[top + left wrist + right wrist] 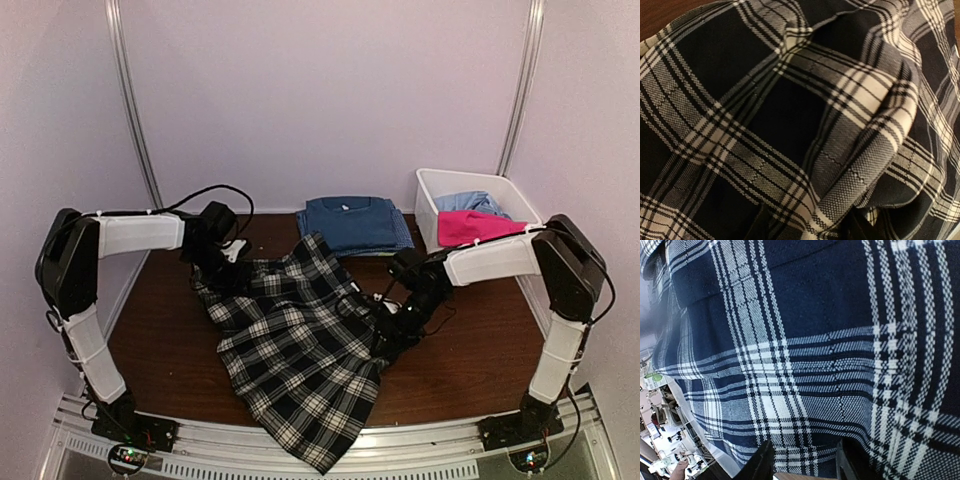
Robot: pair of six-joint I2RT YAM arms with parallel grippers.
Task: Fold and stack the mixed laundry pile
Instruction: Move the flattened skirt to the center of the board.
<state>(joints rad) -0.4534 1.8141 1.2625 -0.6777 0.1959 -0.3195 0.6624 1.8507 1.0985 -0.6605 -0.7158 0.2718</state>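
Note:
A black-and-white plaid shirt (300, 340) lies spread and rumpled across the middle of the table, its lower end hanging over the front rail. My left gripper (228, 268) sits at the shirt's far left corner. In the left wrist view bunched plaid (790, 125) covers the fingers, so the jaws are hidden. My right gripper (392, 325) is at the shirt's right edge. In the right wrist view its fingers (764, 460) stand apart, with flat plaid (815, 340) lying between and beyond them, not pinched. A folded dark blue T-shirt (350, 222) rests at the back.
A white bin (430, 215) stands at the back right and holds a bright pink piece (470, 226) and a pale blue piece (470, 202). Bare brown table (470, 350) shows to the right and left of the shirt. Walls close in at the back, left and right.

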